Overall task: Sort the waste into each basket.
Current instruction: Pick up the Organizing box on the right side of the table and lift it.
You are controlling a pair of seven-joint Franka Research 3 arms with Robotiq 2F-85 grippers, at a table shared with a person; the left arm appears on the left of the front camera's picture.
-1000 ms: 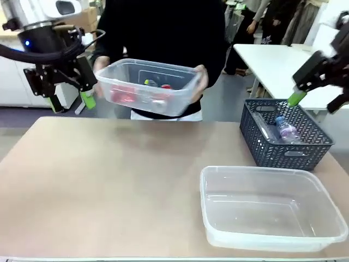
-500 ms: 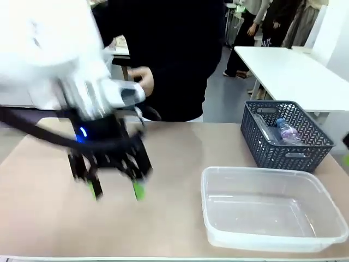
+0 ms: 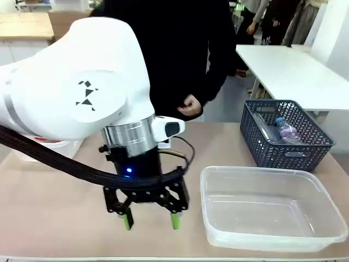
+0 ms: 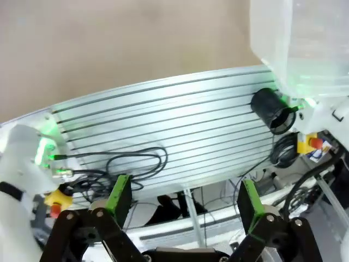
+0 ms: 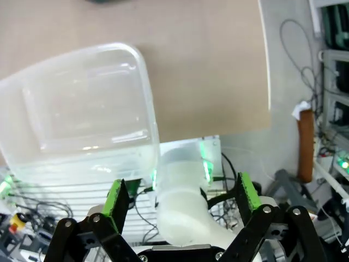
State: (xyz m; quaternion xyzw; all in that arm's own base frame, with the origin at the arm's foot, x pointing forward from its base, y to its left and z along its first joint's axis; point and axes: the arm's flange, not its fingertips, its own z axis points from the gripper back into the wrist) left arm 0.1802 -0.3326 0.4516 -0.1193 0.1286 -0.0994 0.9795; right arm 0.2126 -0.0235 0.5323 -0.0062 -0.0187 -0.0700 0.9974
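An empty clear plastic basket [image 3: 272,210] sits at the front right of the table; its corner [image 4: 300,43] shows in the left wrist view and it [image 5: 82,109] lies below the right wrist camera. My left gripper [image 3: 151,219] hangs open just left of it, well above the table near the front edge, nothing between its green pads [image 4: 119,196]. My right gripper [image 5: 181,195] is open and empty, high above the table's front edge. A clear plastic bottle [image 3: 284,131] lies in a dark mesh basket [image 3: 305,144] at the back right.
A person in black stands at the far side, one hand [image 3: 188,106] near the table edge. Behind my left arm at the far left, part of another clear tub [image 3: 52,147] with something red in it peeks out. Below the table edge are a metal rail [image 4: 163,136] and cables.
My left arm swung from the upper left down to the table's front middle. The person no longer holds the tub of cans. My right gripper left the front view.
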